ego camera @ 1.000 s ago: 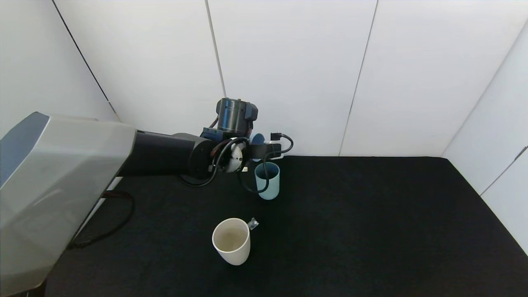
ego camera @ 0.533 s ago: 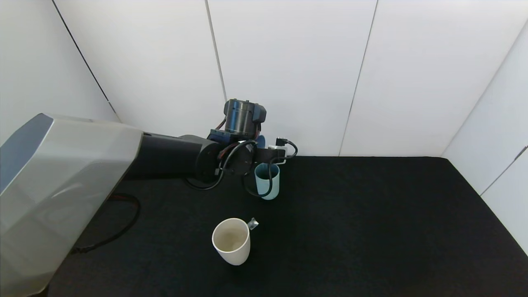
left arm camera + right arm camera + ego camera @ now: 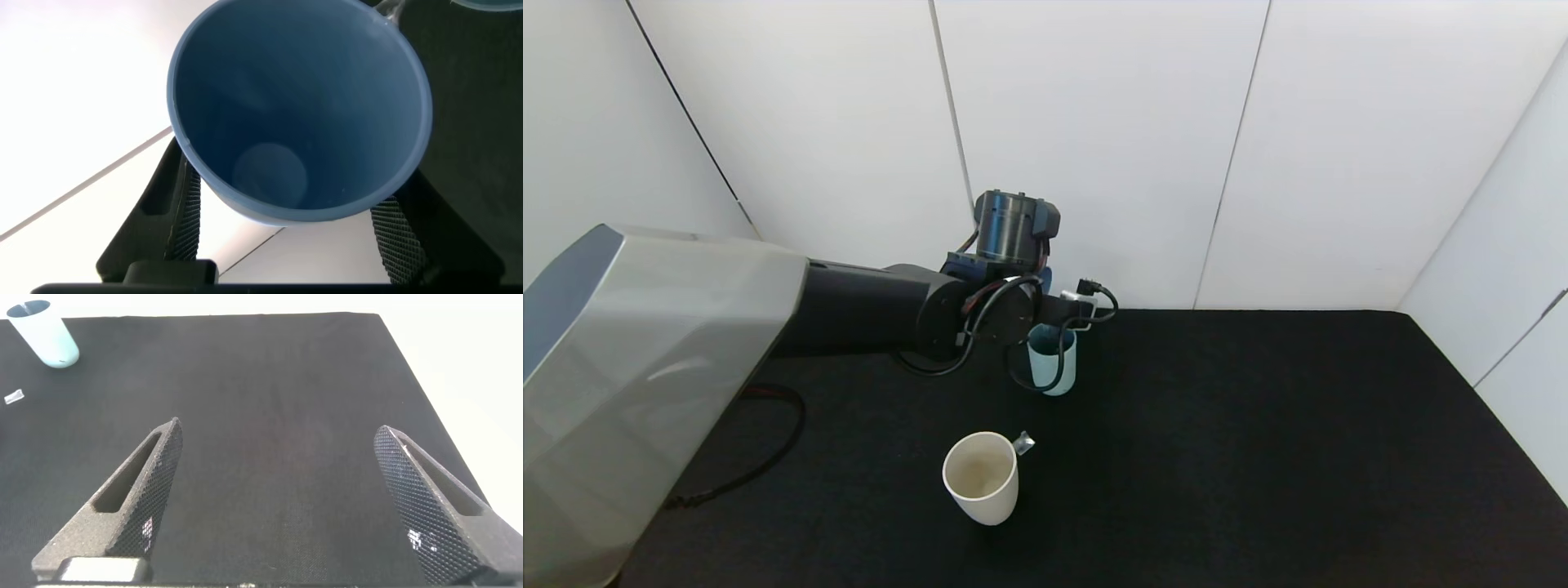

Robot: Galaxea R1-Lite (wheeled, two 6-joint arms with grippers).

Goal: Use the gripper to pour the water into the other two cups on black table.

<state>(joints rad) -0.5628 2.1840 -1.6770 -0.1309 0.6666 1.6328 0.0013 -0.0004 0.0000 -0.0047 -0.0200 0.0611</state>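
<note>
My left gripper (image 3: 282, 245), clenched on the blue cup (image 3: 298, 106), has swung over the teal cup (image 3: 1052, 359). It looks not yet emptied, I think; pouring seems still under way

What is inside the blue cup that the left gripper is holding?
The left gripper is shut on the blue cup. The wrist view looks straight into it: bare blue walls and a round bottom, no pool of water visible. A thin clear film could not be ruled out.
</note>
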